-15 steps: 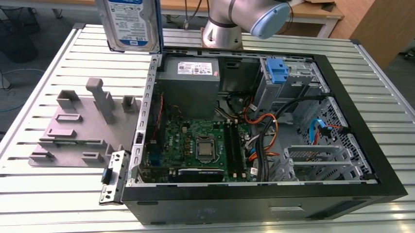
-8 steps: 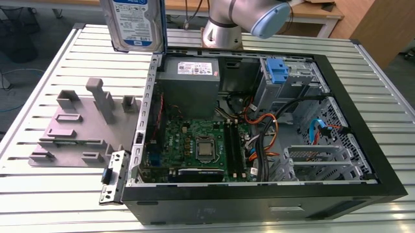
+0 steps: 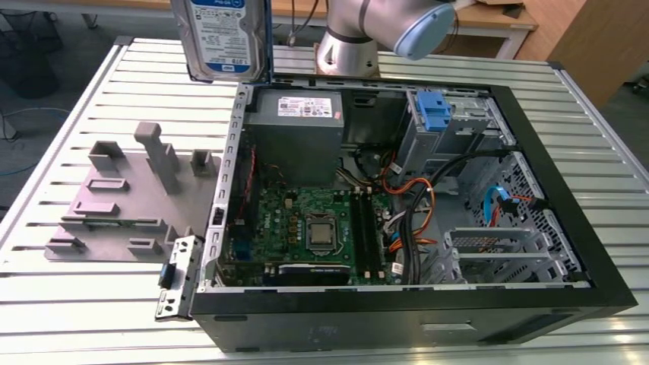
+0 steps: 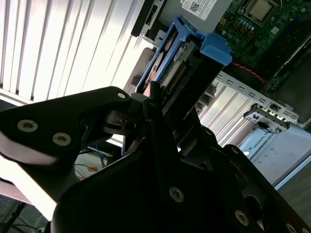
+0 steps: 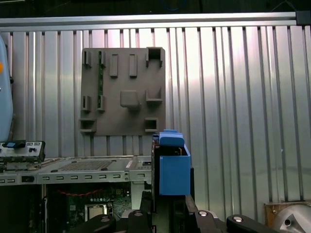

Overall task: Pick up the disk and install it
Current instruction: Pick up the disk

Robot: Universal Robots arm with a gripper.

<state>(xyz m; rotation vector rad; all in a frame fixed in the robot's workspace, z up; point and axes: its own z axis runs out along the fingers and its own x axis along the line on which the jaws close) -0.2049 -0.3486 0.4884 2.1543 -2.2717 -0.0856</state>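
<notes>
Bright, even overhead light fills the exterior view: the ribbed table (image 3: pixel 71 304) shines pale, and the computer case (image 3: pixel 335 334) holds soft shadow inside. In the second wrist view the table blows out white with glare, the gripper (image 4: pixel 163 104) is near-black, and the disk (image 4: pixel 194 43) catches light along its blue frame.

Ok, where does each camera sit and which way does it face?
Exterior view: off the arm, above the slatted table, looking down into the open computer case; the arm's silver joint and the lifted disk show at top.
Second wrist view: on the wrist, looking along the claw at the disk's connector edge.
First wrist view: on the wrist, looking past the claw and disk at the grey fixture plate.
Shared: both wrist views show the claw gripping the disk.
</notes>
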